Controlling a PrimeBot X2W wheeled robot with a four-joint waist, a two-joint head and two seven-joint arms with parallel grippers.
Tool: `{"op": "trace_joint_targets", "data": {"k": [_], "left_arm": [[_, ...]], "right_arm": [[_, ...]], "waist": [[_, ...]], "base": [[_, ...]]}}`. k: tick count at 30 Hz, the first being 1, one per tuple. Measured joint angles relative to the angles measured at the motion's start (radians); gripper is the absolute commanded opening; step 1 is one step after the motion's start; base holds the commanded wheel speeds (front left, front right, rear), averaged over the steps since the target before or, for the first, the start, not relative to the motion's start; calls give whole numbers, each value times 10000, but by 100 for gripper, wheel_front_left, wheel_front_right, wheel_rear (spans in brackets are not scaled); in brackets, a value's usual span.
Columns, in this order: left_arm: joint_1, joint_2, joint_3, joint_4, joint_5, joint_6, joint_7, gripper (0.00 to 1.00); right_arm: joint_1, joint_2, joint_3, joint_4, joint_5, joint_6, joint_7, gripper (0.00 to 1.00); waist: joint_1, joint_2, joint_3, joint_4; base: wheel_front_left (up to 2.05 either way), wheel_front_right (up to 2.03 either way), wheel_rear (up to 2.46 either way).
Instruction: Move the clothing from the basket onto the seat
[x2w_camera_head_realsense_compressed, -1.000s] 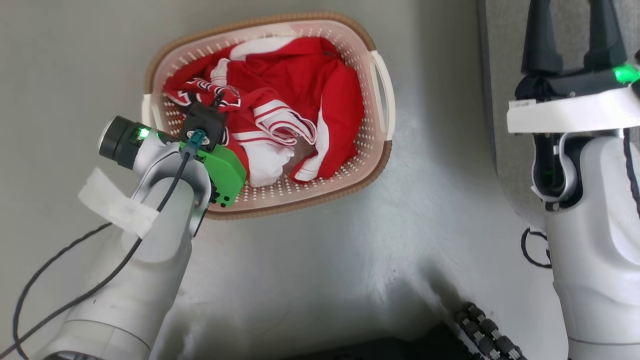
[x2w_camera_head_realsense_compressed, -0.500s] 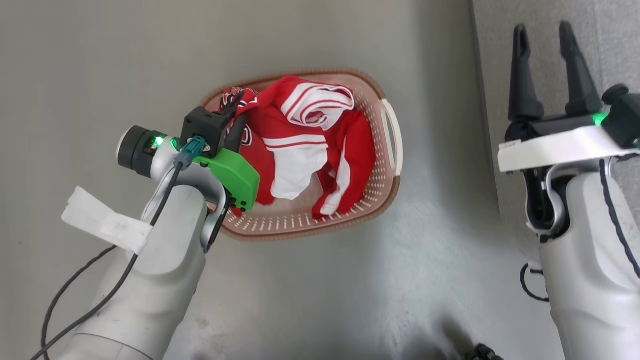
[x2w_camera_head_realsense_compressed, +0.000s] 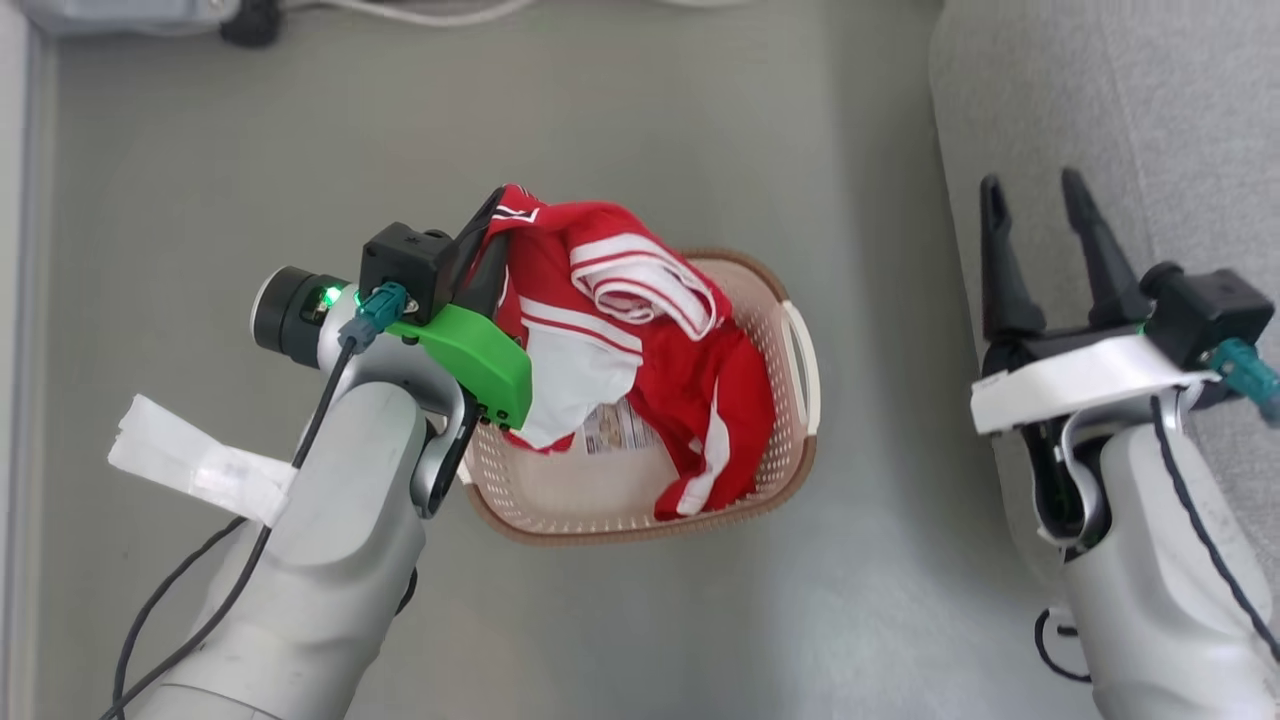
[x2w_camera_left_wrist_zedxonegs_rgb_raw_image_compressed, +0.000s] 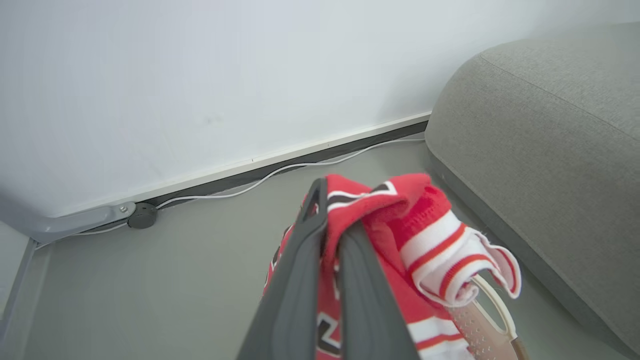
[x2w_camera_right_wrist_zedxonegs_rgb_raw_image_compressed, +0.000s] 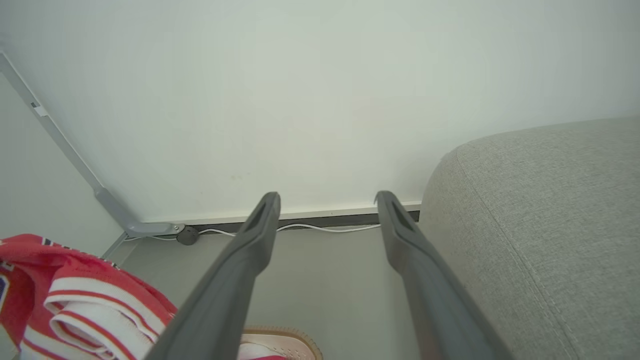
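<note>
Left tool (x2w_camera_left_wrist_zedxonegs_rgb_raw_image_compressed: 332, 210) pinches the clothing (x2w_camera_head_realsense_compressed: 640, 330), which hangs over the basket (x2w_camera_head_realsense_compressed: 800, 400). Seat (x2w_camera_head_realsense_compressed: 1130, 100) lies to its right, nearer the right tool (x2w_camera_head_realsense_compressed: 1031, 180), which is spread and empty.

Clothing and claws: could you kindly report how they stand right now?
Left claw shut on the clothing, held above the basket, lower end hanging inside. Right claw open, empty, by the seat edge. No obstacle seen between.
</note>
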Motion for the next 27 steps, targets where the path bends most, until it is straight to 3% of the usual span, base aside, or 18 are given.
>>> {"op": "trace_joint_targets", "data": {"k": [15, 27], "left_arm": [[770, -2, 86, -221, -825, 86, 13, 0], [1313, -2, -36, -715, -1208, 119, 504, 0]], "right_arm": [[1219, 25, 633, 798, 0, 182, 2, 100], [2083, -42, 2008, 1611, -372, 359, 6, 100]], "waist": [[0, 0, -2153, 206], [0, 0, -3849, 267]], "base": [[0, 0, 0], [0, 0, 0]]}}
